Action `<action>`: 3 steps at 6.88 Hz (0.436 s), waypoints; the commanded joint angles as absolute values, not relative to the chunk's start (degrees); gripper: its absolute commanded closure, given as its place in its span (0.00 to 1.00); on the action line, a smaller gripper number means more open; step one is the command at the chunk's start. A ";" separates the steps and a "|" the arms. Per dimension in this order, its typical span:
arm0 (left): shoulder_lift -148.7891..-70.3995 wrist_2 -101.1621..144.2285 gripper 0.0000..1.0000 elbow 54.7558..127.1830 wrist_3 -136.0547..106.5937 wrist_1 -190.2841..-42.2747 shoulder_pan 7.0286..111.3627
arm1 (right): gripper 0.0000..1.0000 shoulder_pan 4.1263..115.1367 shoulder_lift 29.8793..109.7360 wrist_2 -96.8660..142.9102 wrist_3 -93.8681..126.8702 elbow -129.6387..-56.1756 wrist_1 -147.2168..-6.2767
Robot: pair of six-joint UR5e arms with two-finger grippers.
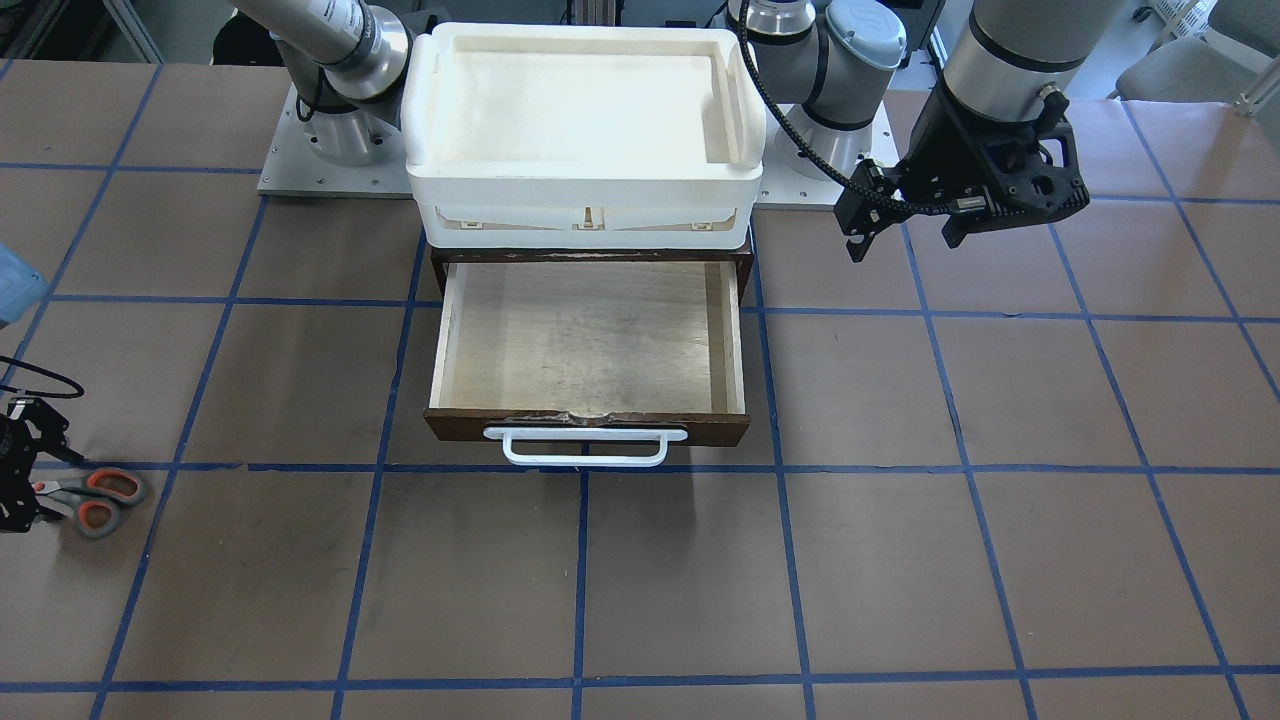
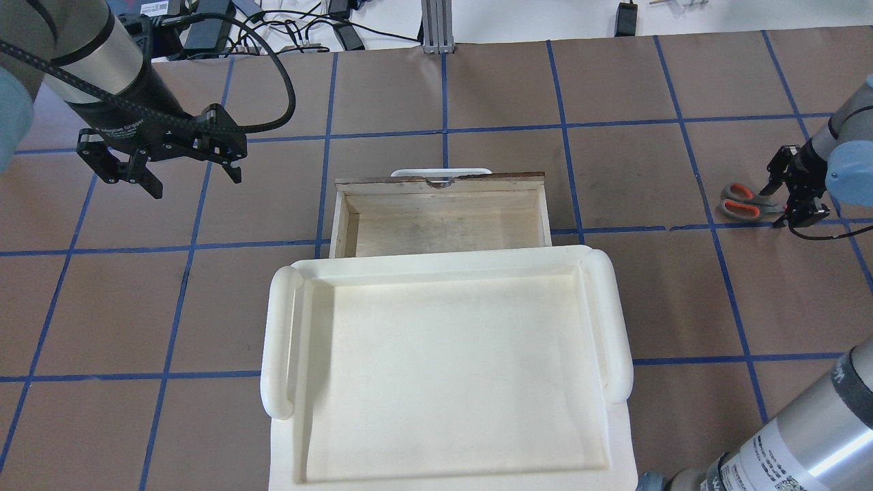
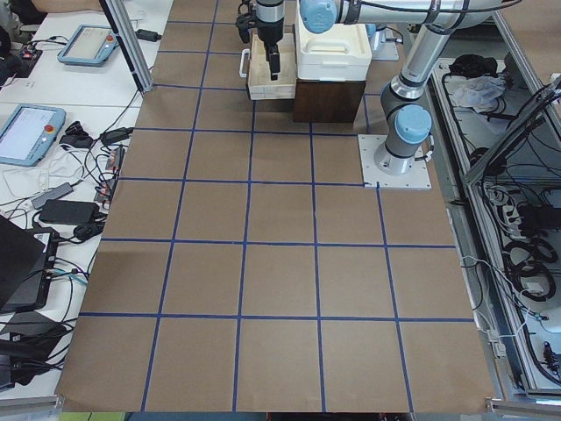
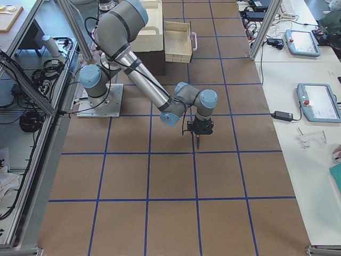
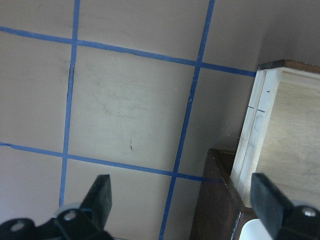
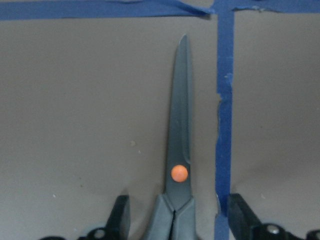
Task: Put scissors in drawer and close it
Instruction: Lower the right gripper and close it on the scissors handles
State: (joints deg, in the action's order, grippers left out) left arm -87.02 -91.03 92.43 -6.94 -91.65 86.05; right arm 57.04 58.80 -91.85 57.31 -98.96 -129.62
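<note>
**Task item.** The scissors (image 6: 177, 165) lie flat on the surface (image 1: 900, 550), well away from the drawer (image 1: 460, 425) on the robot's right of it. The blades are shut and the handle loops point back toward the drawer.

**Right hand.** The right hand (image 6: 180, 215) sits low over the scissors, released. Its fingers (image 6: 120, 215) stand one on each side of the neck, just behind the orange pivot dot (image 6: 179, 173), and neither touches the metal. This line-up along the blades is judged to prepare a pinch across the narrowest, stiffest part. A blue tape line (image 6: 225, 100) runs just beside the blade and poses no hindrance.

**Left hand.** The left hand (image 2: 194, 181) hangs above the surface on the far side of the drawer from the scissors, released and grasping nothing. It is judged to be parked out of the way, and is well placed to push the front shut later.

**Surroundings.** The drawer stands open with its plywood floor exposed. A white tray (image 1: 585, 200) sits on the cabinet above and overhangs the rear of the drawer, so the scissors would need to go into the forward part. The white bar handle (image 1: 585, 447) juts from the drawer front. No object shows on the surface between the scissors and the drawer.
</note>
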 commanded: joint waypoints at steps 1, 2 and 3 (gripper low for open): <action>-86.92 -91.05 0.00 92.72 -6.94 -91.67 86.04 | 0.34 56.95 58.71 -92.28 56.35 -99.05 -129.20; -86.84 -91.05 0.00 92.72 -6.94 -91.67 86.04 | 0.42 56.95 58.88 -92.55 55.90 -98.88 -129.72; -86.75 -90.97 0.00 92.81 -6.94 -91.58 85.96 | 0.49 56.95 59.06 -92.64 56.07 -98.70 -129.73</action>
State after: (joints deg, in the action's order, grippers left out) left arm -86.85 -91.03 92.73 -6.94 -91.65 86.03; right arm 56.97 58.88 -92.45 56.16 -98.88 -129.60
